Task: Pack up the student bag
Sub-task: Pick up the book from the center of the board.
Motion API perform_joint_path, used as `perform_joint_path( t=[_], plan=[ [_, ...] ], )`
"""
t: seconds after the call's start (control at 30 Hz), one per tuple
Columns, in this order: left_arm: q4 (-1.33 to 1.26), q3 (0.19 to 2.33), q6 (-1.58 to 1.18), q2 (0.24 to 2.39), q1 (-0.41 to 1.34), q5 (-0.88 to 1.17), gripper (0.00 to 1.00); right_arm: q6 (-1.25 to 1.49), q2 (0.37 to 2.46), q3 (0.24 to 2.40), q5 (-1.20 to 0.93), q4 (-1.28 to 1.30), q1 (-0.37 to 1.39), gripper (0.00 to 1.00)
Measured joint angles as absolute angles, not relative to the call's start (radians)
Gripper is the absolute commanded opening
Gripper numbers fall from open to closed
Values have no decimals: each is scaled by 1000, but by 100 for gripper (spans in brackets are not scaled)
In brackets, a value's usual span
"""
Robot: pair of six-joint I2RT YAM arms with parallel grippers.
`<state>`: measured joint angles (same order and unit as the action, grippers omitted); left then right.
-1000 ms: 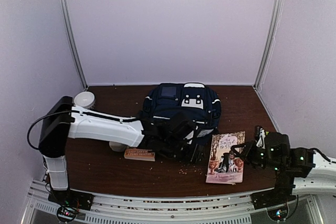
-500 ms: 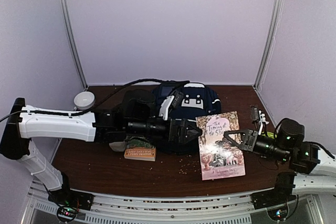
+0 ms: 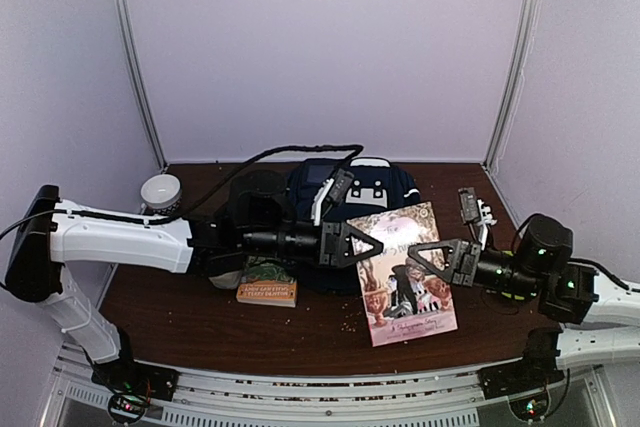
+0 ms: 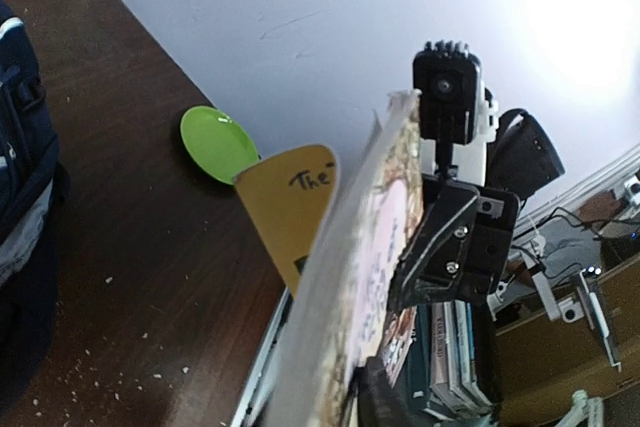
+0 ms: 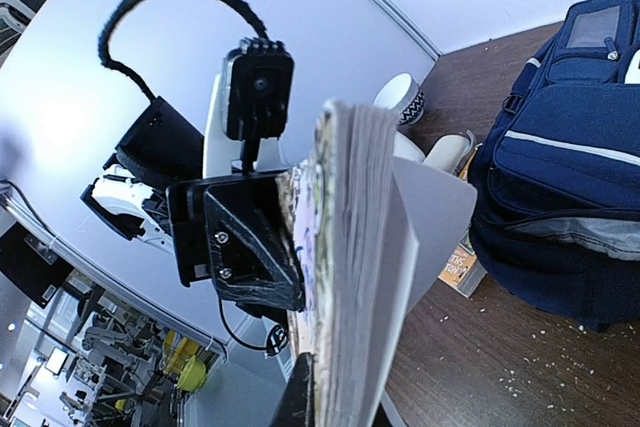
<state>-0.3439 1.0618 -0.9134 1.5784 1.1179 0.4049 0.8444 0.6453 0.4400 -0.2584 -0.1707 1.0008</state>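
The student bag (image 3: 362, 187) is a navy backpack with a white patch, lying at the back middle of the table; it also shows as the bag (image 5: 575, 172) and the bag (image 4: 15, 197). A paperback book (image 3: 405, 272) with a pink illustrated cover hangs in the air in front of it, held from both sides. My left gripper (image 3: 358, 245) is shut on the book's left edge. My right gripper (image 3: 432, 259) is shut on its right edge. Each wrist view shows the book edge-on, as the book (image 4: 345, 287) and the book (image 5: 350, 267), with the other gripper across it.
A small orange-covered book (image 3: 266, 293) lies on the table under the left arm, with a pale object (image 3: 224, 279) beside it. A patterned white cup (image 3: 160, 190) stands at the back left. A green dish (image 4: 215, 142) sits near the right wall. Crumbs dot the wood.
The right gripper lifted the book off the table and carried it left and up. The left arm rose from in front of the bag, opened, then shut on the book's left edge.
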Motion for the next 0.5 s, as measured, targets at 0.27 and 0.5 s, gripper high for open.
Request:
perform_joint_path(
  t=[0.27,0.5],
  plan=[
    [-380,1035,-904,1550,1082,434,0,781,621,506,-220,-68,1003,87],
    [-296,1020,-802,1380,1002,427,0,776,497,482,-171,-50,1004,100]
  ],
)
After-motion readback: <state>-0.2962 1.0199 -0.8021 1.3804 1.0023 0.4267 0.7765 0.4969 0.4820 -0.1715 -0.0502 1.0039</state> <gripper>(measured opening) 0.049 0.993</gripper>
